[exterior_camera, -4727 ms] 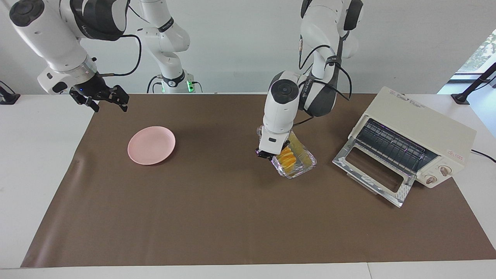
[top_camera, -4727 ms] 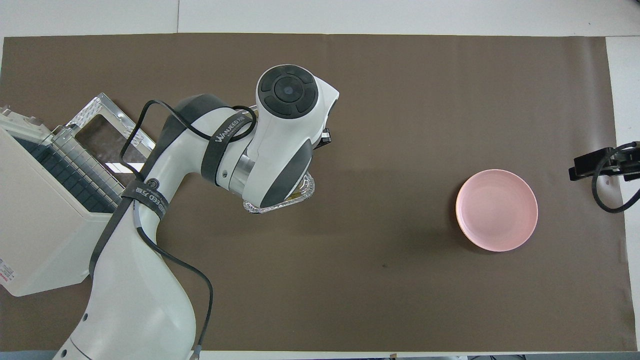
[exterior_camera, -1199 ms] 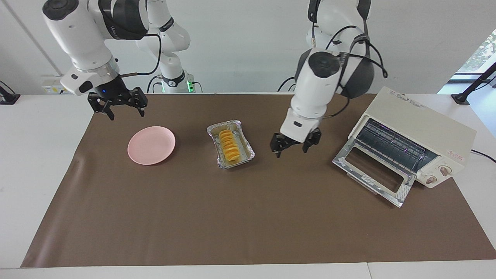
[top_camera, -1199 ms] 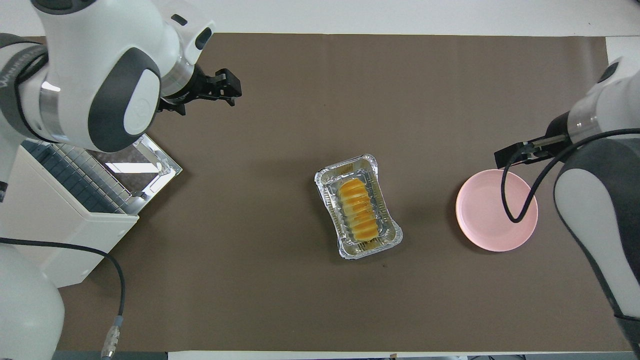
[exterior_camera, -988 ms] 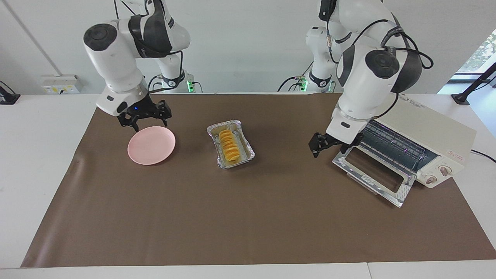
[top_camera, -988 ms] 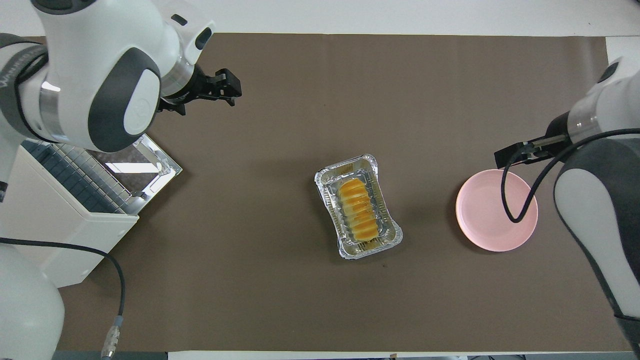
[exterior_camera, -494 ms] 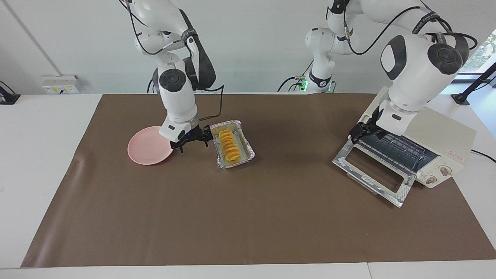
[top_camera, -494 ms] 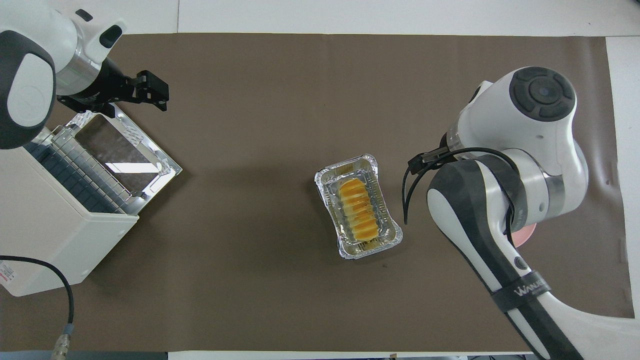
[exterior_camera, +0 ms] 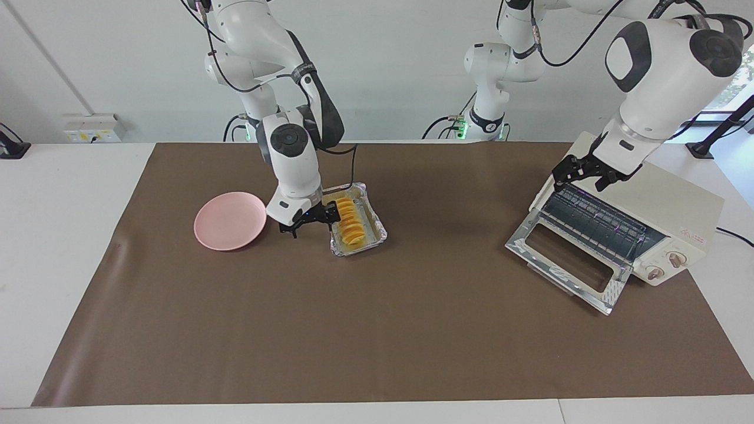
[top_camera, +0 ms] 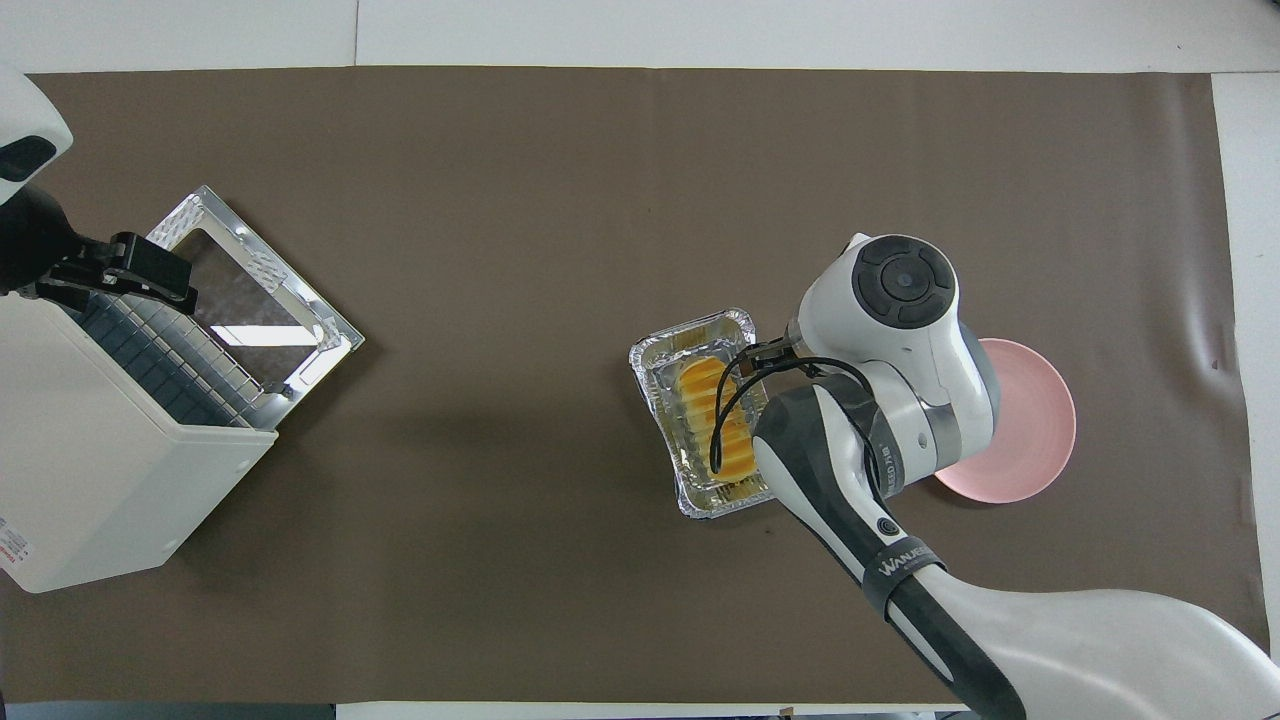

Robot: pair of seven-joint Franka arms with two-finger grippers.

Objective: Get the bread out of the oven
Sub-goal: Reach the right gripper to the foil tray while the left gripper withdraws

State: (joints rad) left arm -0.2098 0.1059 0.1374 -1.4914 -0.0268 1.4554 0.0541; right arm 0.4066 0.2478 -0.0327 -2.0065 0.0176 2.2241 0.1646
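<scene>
The bread, a ridged golden-orange loaf, lies in a crinkled foil tray at mid-table. In the overhead view the bread is partly covered by my right arm. My right gripper hangs open and low at the tray's edge on the plate's side, with one finger by the loaf and nothing held. The cream oven stands at the left arm's end, its silver door folded down and its rack bare. My left gripper hovers open and empty over the oven's upper front edge.
A pink plate lies on the brown mat beside the tray, toward the right arm's end. In the overhead view my right arm covers part of the plate. The oven and its open door take up the corner at the left arm's end.
My right gripper has swung from beyond the plate to the foil tray. My left gripper has let go of the tray and risen to over the oven's upper front edge. The tray and bread moved nearer the plate.
</scene>
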